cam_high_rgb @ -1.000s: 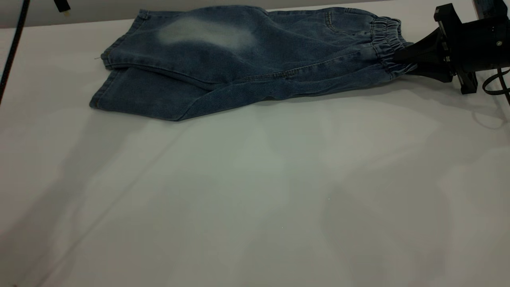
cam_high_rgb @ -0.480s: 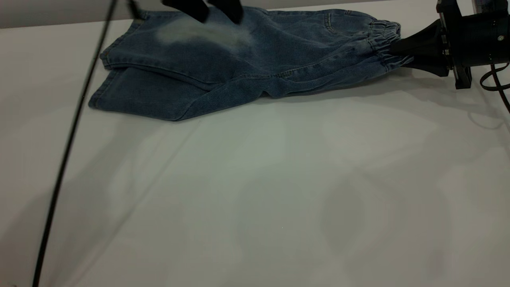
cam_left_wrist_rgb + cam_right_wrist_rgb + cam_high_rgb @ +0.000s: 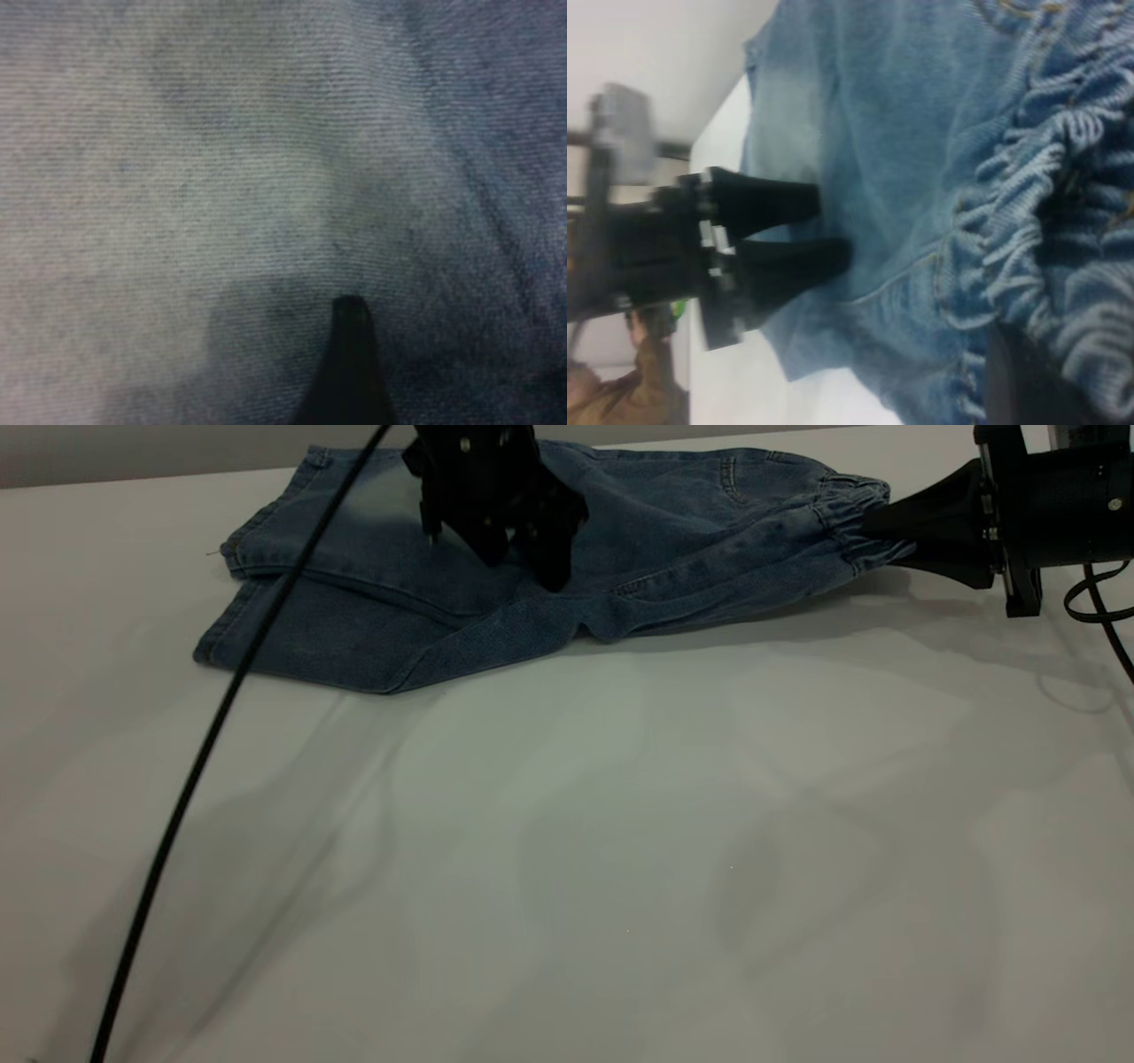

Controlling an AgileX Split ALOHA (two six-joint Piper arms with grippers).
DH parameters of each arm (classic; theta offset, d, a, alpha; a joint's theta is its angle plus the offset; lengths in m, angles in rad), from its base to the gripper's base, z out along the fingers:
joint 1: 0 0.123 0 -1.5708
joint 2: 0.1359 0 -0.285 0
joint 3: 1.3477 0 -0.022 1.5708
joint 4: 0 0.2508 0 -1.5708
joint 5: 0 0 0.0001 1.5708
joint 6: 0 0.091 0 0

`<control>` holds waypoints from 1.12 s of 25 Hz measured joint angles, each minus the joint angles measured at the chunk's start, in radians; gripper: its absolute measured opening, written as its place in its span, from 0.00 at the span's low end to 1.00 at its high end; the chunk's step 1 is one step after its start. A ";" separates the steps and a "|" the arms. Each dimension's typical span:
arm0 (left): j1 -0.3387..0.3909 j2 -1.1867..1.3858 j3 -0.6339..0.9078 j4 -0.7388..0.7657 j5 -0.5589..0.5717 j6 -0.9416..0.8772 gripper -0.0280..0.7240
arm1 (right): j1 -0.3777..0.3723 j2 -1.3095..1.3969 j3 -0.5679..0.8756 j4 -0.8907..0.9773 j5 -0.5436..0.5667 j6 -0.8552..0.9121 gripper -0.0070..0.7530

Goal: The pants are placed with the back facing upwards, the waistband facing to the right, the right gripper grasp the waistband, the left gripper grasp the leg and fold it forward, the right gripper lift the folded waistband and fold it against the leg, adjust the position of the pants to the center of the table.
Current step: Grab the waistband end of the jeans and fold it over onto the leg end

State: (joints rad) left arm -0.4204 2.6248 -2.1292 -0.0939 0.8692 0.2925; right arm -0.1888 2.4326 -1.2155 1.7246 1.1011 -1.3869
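Pants [image 3: 496, 558]: one pair on worktop [image 3: 620, 850], two grippers on it.
You've got right gripper [image 3: 873, 522] fingers clamped on waistband [image 3: 850, 500]; left gripper [image 3: 523, 562] fingers apart, tips at denim.

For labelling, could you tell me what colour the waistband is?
The waistband is blue denim, best seen in the right wrist view.

Your left tool [image 3: 523, 558] covers the pale patch and mid-seat of the pants [image 3: 372, 611], and its arm runs off the exterior view's top edge. In the left wrist view you see only one dark fingertip [image 3: 350, 354] against blurred denim, so you cannot tell how the jaws stand. The right tool [image 3: 873, 522] has its tips buried in the gathered waistband [image 3: 850, 505]; its body is cut by the right edge. The printed leg faces down or away, print unseen. The desk [image 3: 620, 850] runs past every edge. In the right wrist view's lower left, a person [image 3: 651, 381] is blurred and cropped.
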 joint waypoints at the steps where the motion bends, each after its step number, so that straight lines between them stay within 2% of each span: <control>1: 0.000 0.004 0.000 -0.003 0.000 0.000 0.77 | 0.000 0.000 0.000 0.000 0.014 0.000 0.13; 8: -0.001 0.012 -0.001 -0.009 0.001 -0.014 0.77 | 0.000 -0.072 0.000 0.006 0.114 0.002 0.13; 11: -0.001 0.013 0.000 -0.011 0.001 -0.014 0.77 | 0.013 -0.131 0.000 0.006 0.120 0.023 0.13; 17: -0.001 0.014 0.000 -0.012 0.003 -0.014 0.77 | 0.104 -0.213 0.000 0.022 0.120 0.052 0.13; 24: -0.001 0.015 0.001 -0.012 0.011 -0.012 0.77 | 0.261 -0.214 0.000 0.024 0.121 0.059 0.13; 28: -0.001 -0.001 -0.007 -0.007 0.080 -0.014 0.77 | 0.278 -0.214 -0.021 0.020 0.123 0.078 0.13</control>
State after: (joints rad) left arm -0.4211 2.6236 -2.1360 -0.1009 0.9495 0.2782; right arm 0.0896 2.2186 -1.2361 1.7449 1.2245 -1.3084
